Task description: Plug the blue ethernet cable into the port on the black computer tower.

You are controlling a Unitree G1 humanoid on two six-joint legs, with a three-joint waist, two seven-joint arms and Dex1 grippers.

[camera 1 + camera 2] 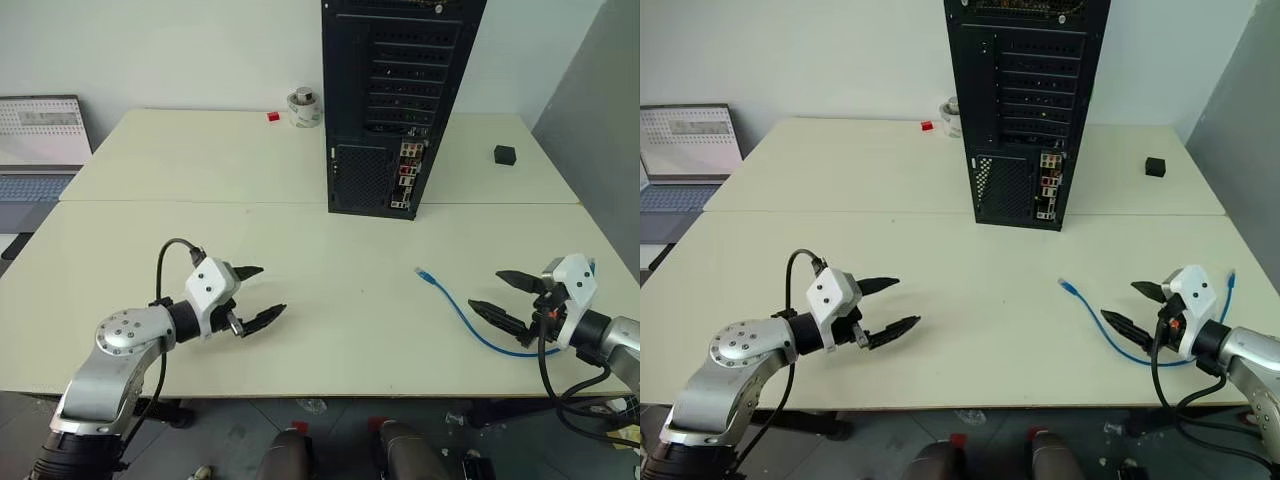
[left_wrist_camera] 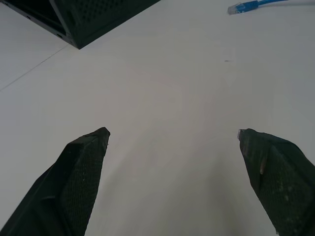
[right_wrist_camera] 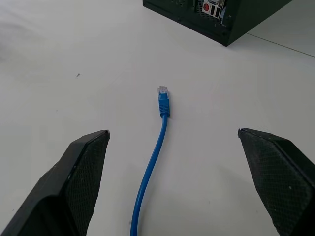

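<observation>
Pickup has not begun: the blue ethernet cable (image 1: pixel 462 312) lies loose near the table's (image 1: pixel 300 300) right edge, its plug just ahead of the spread, empty right gripper (image 1: pixel 509 297), which must next pinch behind it, while the left gripper (image 1: pixel 258 295) hangs spread and the black computer tower (image 1: pixel 395 100) waits mid-table.

Two pale cream rectangular tabletops (image 1: pixel 200 170) butted together along a straight seam. Plain white wall (image 1: pixel 180 50) behind. Grey partition panel (image 1: pixel 600 90) at right. Open laptop (image 1: pixel 40 140) at left edge.
</observation>
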